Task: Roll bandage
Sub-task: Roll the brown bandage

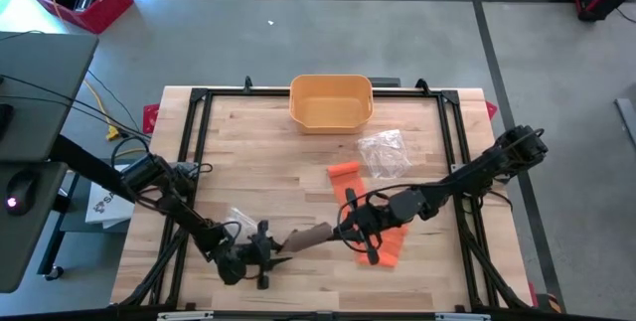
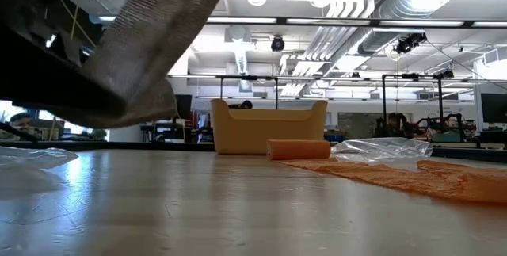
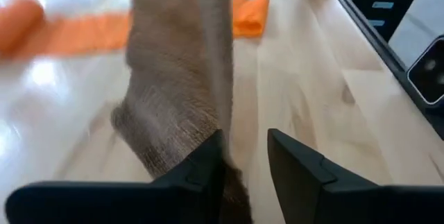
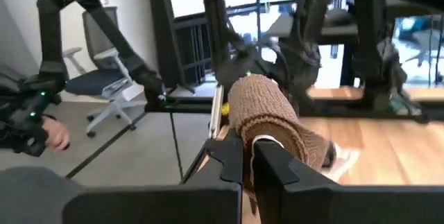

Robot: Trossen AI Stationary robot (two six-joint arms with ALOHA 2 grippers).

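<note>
A brown bandage runs as a strip (image 1: 306,239) between my two grippers near the table's front edge; in the low view the strip (image 2: 150,42) slants up, clear of the table. Its rolled end (image 4: 262,109) is in my right gripper (image 1: 348,225), which is shut on it. My left gripper (image 1: 266,252) stands open at the strip's other end (image 3: 182,78); the gap between its fingers (image 3: 246,161) shows bare table, and the strip passes along the outer side of one finger. An orange bandage (image 1: 370,217) lies partly unrolled on the table, its roll (image 2: 299,149) at the far end. My left gripper's fingers are apart with nothing between them. The strip's end (image 3: 201,137) runs down behind the outer side of one finger (image 3: 208,165); whether it touches that finger I cannot tell. My right gripper pinches the brown roll's lower part (image 4: 260,141) between its two fingers. The fingers come about level from the table's right. The roll stands up above the fingertips, lifted clear of the table, and the strip leads away from it toward my left gripper.
A yellow basket (image 1: 331,102) stands at the table's far edge. A clear plastic bag (image 1: 383,152) lies right of the centre and another (image 1: 238,219) lies beside my left arm. Black frame rails (image 1: 199,142) run along the table's sides.
</note>
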